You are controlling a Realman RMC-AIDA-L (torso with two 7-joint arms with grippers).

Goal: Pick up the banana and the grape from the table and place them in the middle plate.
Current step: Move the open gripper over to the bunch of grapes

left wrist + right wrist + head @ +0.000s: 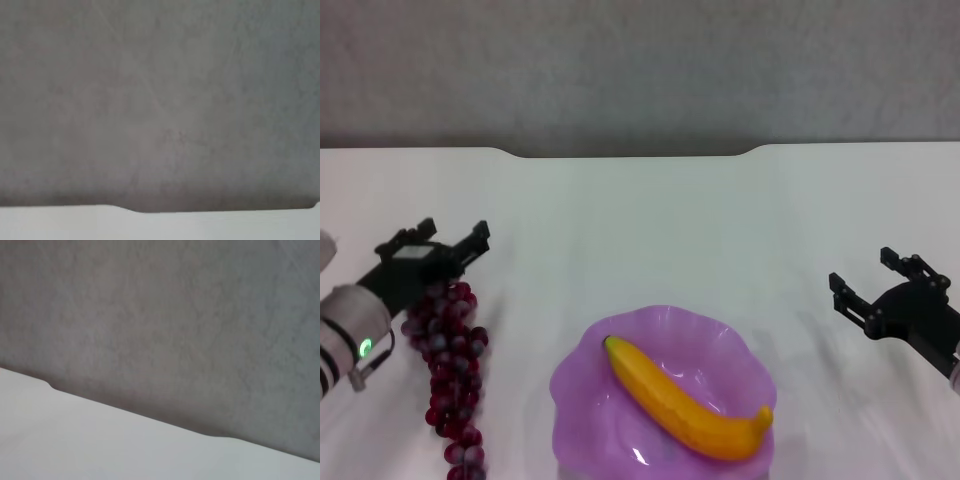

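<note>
The yellow banana (685,405) lies inside the purple scalloped middle plate (578,372) at the near centre of the white table (640,220). The dark red-purple grape bunch (450,370) lies on the table left of the plate. My left gripper (455,232) is open, over the far end of the bunch, with its fingers pointing past it. My right gripper (861,268) is open and empty, above the table to the right of the plate. Neither wrist view shows the fruit, the plate or any fingers.
The table's notched far edge (630,153) meets a grey wall (640,70). The left wrist view shows that wall and a strip of table (160,227); the right wrist view shows the same wall and table (100,440).
</note>
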